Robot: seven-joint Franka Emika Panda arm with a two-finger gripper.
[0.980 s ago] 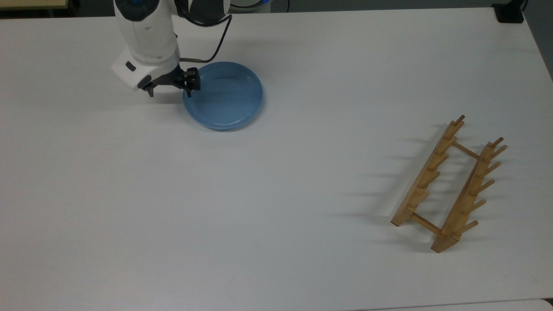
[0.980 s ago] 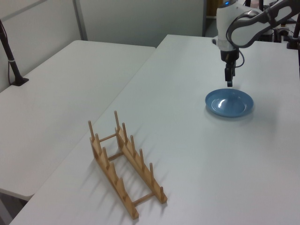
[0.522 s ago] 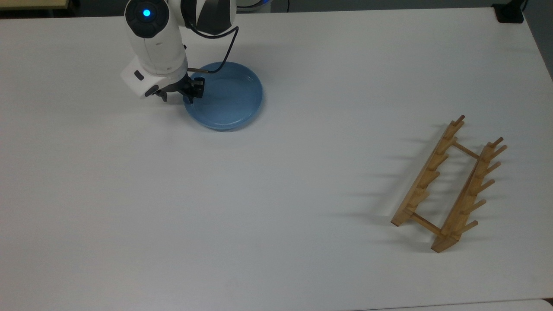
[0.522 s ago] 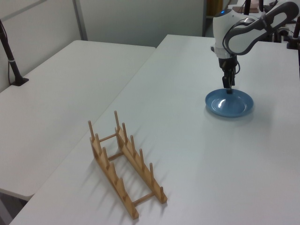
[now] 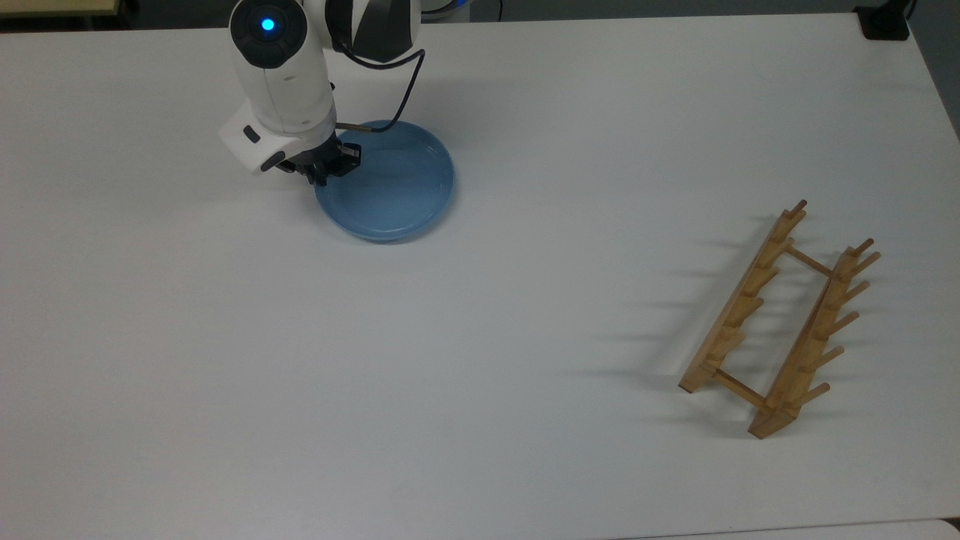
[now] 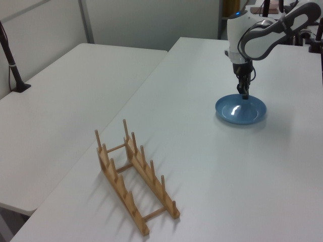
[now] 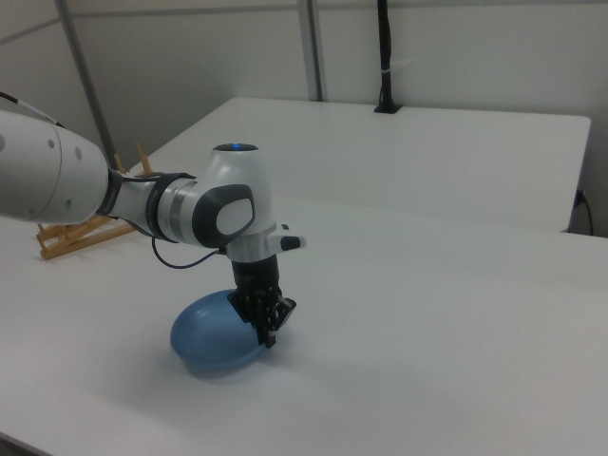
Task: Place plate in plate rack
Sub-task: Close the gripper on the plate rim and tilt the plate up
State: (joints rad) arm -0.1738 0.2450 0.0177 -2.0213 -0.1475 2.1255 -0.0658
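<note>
The round light-blue plate [image 5: 394,187] is at the back left of the white table in the top view. My gripper [image 5: 331,166] is shut on its left rim, one finger inside the rim and one outside. In the right view the plate [image 7: 209,340] tilts, with the gripped edge raised under the gripper [image 7: 268,329] and its underside showing. In the left view the gripper [image 6: 245,95] points straight down onto the plate's [image 6: 240,111] far rim. The light-wood plate rack [image 5: 780,322] stands empty far off at the top view's right, as also seen in the left view [image 6: 132,174] and the right view [image 7: 80,237].
A wide stretch of bare white table [image 5: 525,300] lies between plate and rack. A black clamp base [image 5: 885,22] sits at the table's back right corner in the top view. A second table with a black pole [image 6: 11,63] adjoins at the left view's left.
The gripper came down onto the plate's rim and shut on it. The plate has since shifted slightly toward the top view's bottom and tipped up at the gripped edge.
</note>
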